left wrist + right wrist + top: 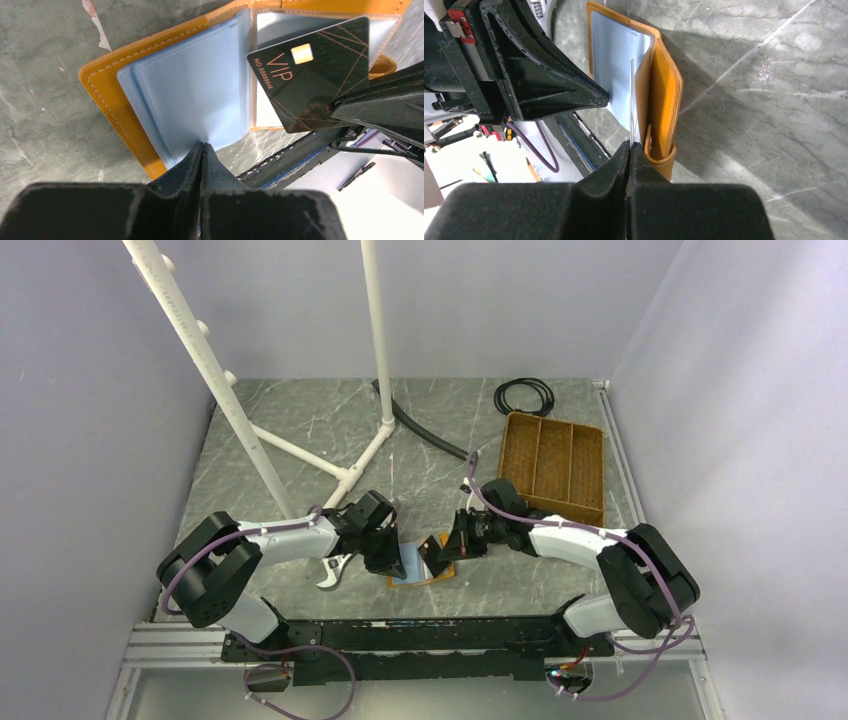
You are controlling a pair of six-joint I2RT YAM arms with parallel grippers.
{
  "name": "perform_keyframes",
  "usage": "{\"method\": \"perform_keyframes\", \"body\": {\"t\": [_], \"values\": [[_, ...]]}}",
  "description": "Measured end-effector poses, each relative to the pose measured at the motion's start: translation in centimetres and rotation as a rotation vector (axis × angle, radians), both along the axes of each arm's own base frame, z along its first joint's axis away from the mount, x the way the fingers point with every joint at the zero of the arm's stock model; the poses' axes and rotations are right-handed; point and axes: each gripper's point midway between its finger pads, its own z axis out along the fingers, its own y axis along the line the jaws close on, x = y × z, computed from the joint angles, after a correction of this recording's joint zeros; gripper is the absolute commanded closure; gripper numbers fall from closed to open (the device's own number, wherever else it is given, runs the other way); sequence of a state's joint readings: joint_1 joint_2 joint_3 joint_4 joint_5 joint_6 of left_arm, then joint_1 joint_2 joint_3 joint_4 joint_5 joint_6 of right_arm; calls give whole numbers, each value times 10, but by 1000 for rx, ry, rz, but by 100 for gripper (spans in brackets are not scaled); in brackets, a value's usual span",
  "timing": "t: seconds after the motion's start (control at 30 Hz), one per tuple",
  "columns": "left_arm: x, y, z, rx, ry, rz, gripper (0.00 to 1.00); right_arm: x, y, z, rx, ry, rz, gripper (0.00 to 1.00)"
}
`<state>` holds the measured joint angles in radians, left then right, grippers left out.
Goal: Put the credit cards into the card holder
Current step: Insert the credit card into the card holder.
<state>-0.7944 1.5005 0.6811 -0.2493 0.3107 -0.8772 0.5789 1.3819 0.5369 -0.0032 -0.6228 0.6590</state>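
Observation:
The card holder (115, 105), orange with light blue inner panels, lies open on the table near the front edge (414, 570). My left gripper (202, 146) is shut on the lower edge of its blue panel (195, 90). A black credit card (315, 70) with a gold chip and "VIP" print hangs tilted over the holder's right half. My right gripper (631, 145) is shut on that card, seen edge-on (633, 100) beside the holder's orange cover (664, 95). In the top view the left gripper (390, 562) and the right gripper (442, 548) are apart, at the left and right ends of the holder.
A brown divided tray (553, 467) stands at the back right, with a coiled black cable (523, 396) behind it. White pipe legs (300, 450) cross the back left of the table. The black base rail (420, 632) runs along the near edge.

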Motion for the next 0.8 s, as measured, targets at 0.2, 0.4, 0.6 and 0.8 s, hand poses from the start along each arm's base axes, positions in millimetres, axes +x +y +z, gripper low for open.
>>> {"method": "perform_keyframes", "body": {"t": [0.2,0.4,0.6,0.8], "values": [[0,0,0,0,1,0,93,-2,2,-10,2,40,-1,100],[0,0,0,-1,1,-1,94,-1,6,-9,28,44,5,100],[-1,-1,0,-3,4,-3,95,1,13,-16,54,58,-5,100],[-1,-1,0,-4,4,-3,97,4,18,-18,94,26,-22,100]]}}
